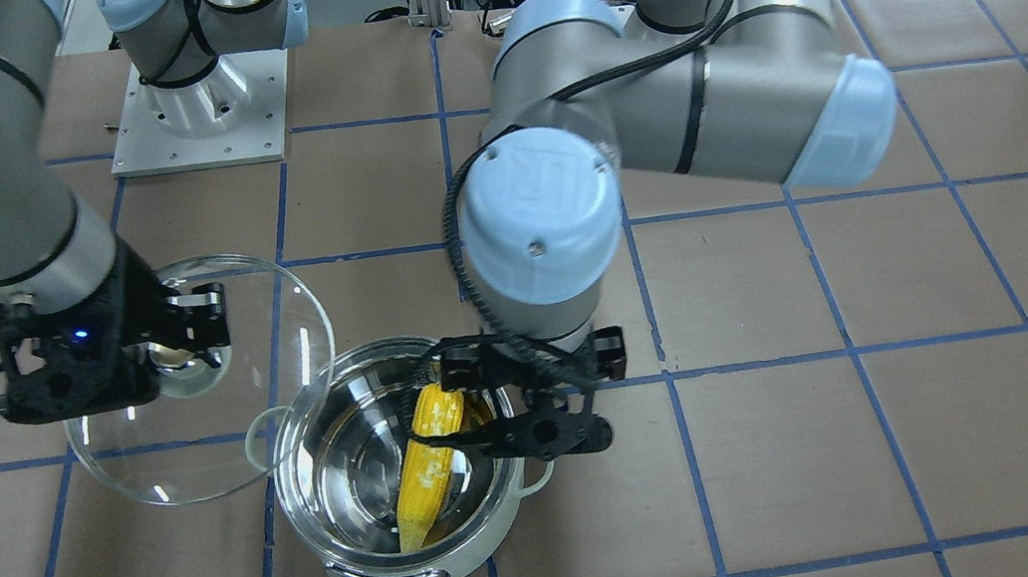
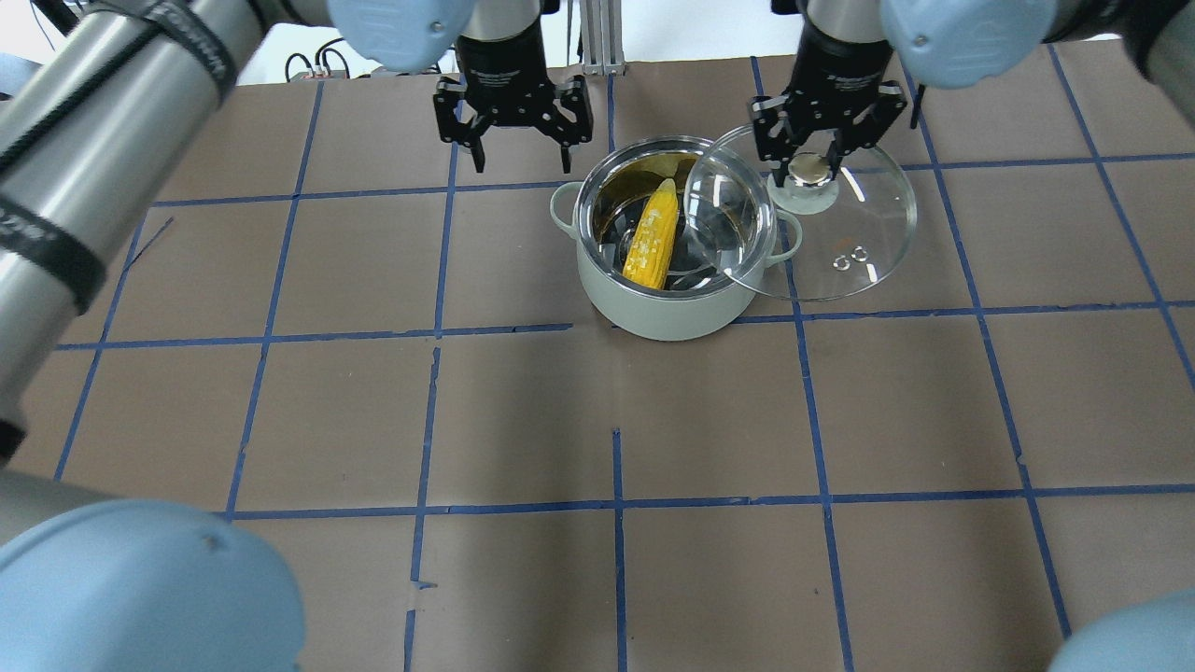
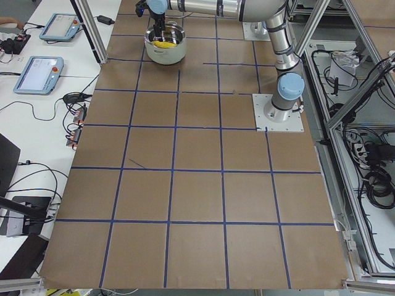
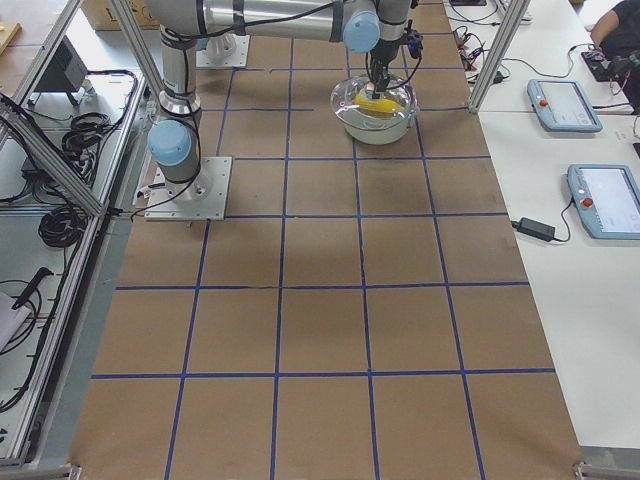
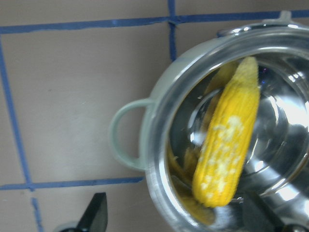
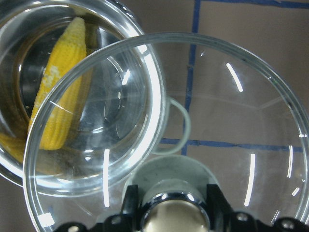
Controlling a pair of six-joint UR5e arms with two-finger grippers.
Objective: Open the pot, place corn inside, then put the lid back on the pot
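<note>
Brown paper desk (image 2: 616, 411) with blue tape grid | pot (image 2: 667, 313) uncovered, toward the far middle | corn (image 2: 652, 245) lying slantwise inside pot, tip toward far rim | lid (image 2: 868, 224) tilted, overlapping pot's right rim | right hand (image 2: 810, 166) clenched on lid at its top | left hand (image 2: 524, 154) spread, empty, above pot's left side

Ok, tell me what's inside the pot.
Only the corn lies in the pot. The lid, held by the right gripper, overlaps one side of the rim; the floor under the corn is hidden.
</note>
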